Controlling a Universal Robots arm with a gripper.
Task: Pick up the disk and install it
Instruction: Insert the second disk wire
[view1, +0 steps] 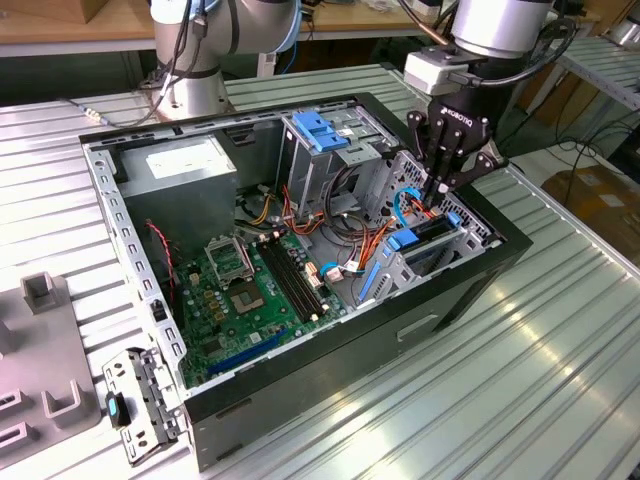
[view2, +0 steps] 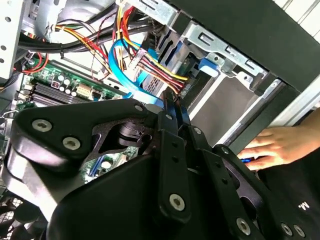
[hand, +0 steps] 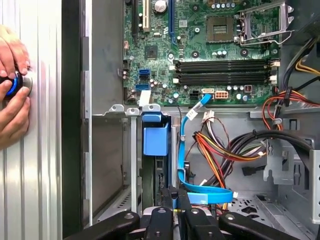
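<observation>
The gripper (view1: 443, 185) reaches down into the open computer case (view1: 330, 385) at the drive cage along the case's side on the exterior view's right, its fingers (hand: 167, 200) drawn close together at the cable ends beside the disk (view1: 432, 230), which stands on edge in its slot with blue rails. A blue data cable (hand: 187, 150) and orange-and-yellow power wires (hand: 215, 155) run just beside it. In the first wrist view, a person's hand (hand: 12, 90) holds a blue button outside the case wall.
</observation>
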